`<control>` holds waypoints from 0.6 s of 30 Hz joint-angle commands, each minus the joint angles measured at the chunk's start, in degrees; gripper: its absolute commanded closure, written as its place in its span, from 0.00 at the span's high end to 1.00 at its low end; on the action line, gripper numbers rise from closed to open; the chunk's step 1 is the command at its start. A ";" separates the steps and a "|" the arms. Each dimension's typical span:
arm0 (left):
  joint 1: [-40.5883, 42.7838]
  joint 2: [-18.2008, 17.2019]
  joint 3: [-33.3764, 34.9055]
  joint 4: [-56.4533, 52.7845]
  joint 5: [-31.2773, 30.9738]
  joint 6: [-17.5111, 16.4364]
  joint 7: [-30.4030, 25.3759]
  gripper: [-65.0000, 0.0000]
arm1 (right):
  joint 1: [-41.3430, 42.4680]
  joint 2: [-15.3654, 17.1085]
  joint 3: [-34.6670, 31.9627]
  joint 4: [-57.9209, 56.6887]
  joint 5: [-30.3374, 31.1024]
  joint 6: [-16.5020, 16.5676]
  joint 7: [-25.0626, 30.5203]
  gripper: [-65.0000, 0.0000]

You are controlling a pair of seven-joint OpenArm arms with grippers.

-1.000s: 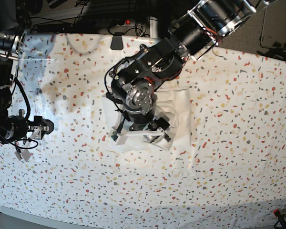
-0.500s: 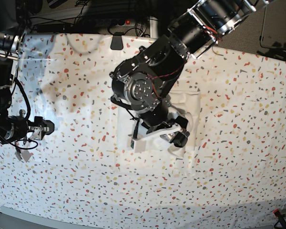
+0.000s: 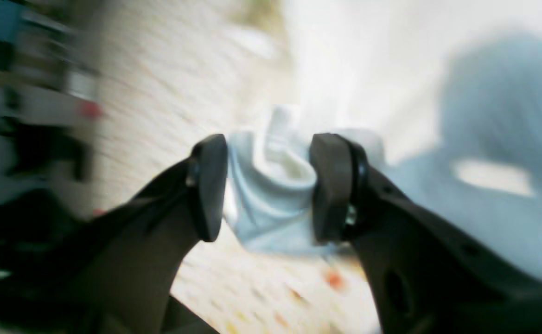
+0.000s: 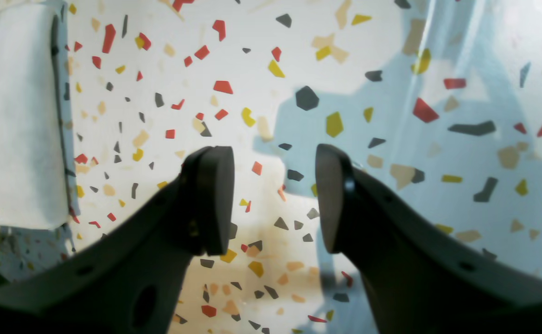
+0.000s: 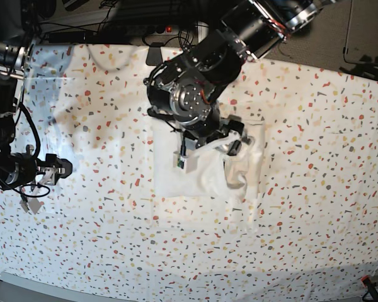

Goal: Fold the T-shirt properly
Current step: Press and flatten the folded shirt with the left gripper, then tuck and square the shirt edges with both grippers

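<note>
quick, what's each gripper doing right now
Left gripper: jaws part open, with a bunched bit of the T-shirt between them; a firm grip cannot be told.
Right gripper: open, empty.

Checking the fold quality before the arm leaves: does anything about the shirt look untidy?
Yes. The T-shirt lies as a folded white packet, but its right edge is bunched and rumpled. The left gripper has a wad of that cloth between its fingers.

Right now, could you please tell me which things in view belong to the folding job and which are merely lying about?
Part of the job:
- white cotton T-shirt, folded into a rectangle
- left gripper, at its bunched right edge

Merely there:
- speckled white table cover
- right gripper, open, empty
- black cables behind
</note>
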 commanded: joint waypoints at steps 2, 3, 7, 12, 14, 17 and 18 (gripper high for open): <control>-1.51 -0.11 -0.07 0.94 -0.96 0.15 -1.07 0.44 | 1.73 1.11 0.24 0.92 0.68 0.28 0.42 0.44; -1.66 -0.46 -0.07 0.94 -1.18 -0.26 -1.27 0.44 | 1.73 1.11 0.24 0.92 0.68 0.28 0.39 0.44; -3.04 -1.09 -0.07 0.94 2.49 -2.36 -0.20 0.44 | 1.73 1.11 0.24 0.92 1.44 0.28 0.42 0.44; -6.03 -1.11 -0.07 1.01 15.89 -2.36 -0.20 0.44 | 1.75 1.09 0.24 0.92 11.96 0.28 0.42 0.44; -6.71 -1.11 -0.07 1.01 16.31 -2.34 -0.20 0.44 | 1.75 0.94 0.22 0.92 18.05 0.28 0.42 0.44; -6.14 -1.11 -0.07 0.98 14.53 -2.36 -0.20 0.44 | 1.75 0.26 0.22 0.92 25.83 0.28 0.46 0.44; -5.68 -1.11 -0.07 0.98 13.25 -2.38 -0.20 0.44 | 1.77 -0.02 0.22 0.92 27.56 0.28 0.46 0.44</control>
